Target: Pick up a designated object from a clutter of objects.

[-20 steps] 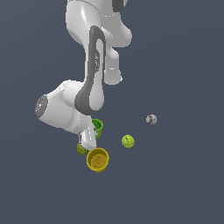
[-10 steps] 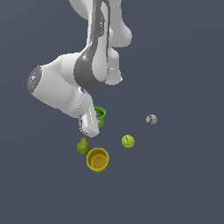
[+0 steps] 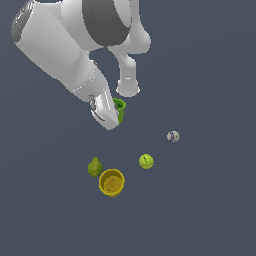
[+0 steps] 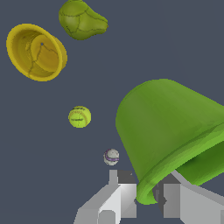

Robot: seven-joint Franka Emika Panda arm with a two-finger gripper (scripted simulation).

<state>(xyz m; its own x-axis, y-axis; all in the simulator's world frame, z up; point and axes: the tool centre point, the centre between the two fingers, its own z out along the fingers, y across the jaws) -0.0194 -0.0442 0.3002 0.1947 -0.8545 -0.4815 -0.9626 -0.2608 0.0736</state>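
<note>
The gripper (image 3: 114,116) pinches the rim of the green cup (image 3: 119,109), which hangs tilted in the air, well above the other items. In the exterior view, the yellow cup (image 3: 111,182) lies at 6 o'clock from it, with the pear-like fruit (image 3: 95,167), yellow-green ball (image 3: 146,161) and whitish-purple ball (image 3: 173,136) around. No writing is readable.

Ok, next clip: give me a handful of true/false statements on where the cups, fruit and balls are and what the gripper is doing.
1. The gripper grips the green cup by its rim. True.
2. The yellow cup is in the gripper. False: it sits on the surface beside the olive-green fruit.
3. The yellow-green ball lies between the yellow cup and the whitish-purple ball in the exterior view. True.
4. The whitish-purple ball sits inside the yellow cup. False: it lies apart.
</note>
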